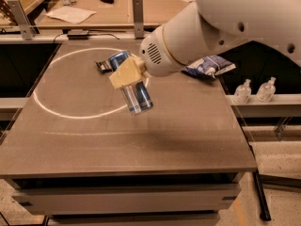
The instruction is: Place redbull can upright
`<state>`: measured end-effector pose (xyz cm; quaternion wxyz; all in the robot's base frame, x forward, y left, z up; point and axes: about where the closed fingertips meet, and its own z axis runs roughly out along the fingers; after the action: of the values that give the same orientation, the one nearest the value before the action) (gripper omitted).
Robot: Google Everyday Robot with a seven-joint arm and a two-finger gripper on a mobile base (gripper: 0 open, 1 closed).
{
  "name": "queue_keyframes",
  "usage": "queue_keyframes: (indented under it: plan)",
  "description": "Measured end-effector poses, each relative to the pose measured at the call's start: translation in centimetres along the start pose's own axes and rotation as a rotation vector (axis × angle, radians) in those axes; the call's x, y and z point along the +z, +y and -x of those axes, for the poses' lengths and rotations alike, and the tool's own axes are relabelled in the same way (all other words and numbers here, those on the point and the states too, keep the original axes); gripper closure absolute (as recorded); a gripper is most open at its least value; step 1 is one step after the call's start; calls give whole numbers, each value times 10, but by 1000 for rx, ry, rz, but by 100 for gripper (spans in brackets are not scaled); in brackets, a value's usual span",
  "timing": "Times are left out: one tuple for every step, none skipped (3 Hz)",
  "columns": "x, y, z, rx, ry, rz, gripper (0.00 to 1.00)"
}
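1. Camera view: at the far left, a thin white ring (80,117) is marked on the brown tabletop (188,135). It runs from near the left edge toward the middle.
2. Behind the tabletop, on the back desk, a sheet of white paper (70,14) lies flat. A metal post (137,17) stands upright further right on the same desk.
3. Inside the ring, toward its far side, a flat dark bar wrapper (102,66) lies on the tabletop. It is just left of the can's upper end.
4. The hand (126,74), with tan fingers, is over the right part of the ring and clenched around the redbull can (141,95), gripping its upper half.
5. The can is tilted, not upright. Its upper end leans up and to the left near the wrapper, and its silver lower end points down and to the right.
6. The lower end looks clear of the surface. A soft shadow lies apart from it, lower and to the right.
7. The white arm (225,27) reaches in from the upper right, with its round vented wrist directly behind the hand.
8. A blue-and-white snack bag (209,66) lies near the right edge of the tabletop, partly under the arm.
9. Two small clear bottles (242,91) stand side by side on a ledge beyond the right edge of the tabletop.
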<state>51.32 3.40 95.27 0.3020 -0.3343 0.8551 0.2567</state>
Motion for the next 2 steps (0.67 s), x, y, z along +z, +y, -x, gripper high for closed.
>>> queue_keyframes:
  plan:
    - [21, 0, 12, -67, -35, 153, 100]
    - [29, 1, 21, -247, -57, 199, 100]
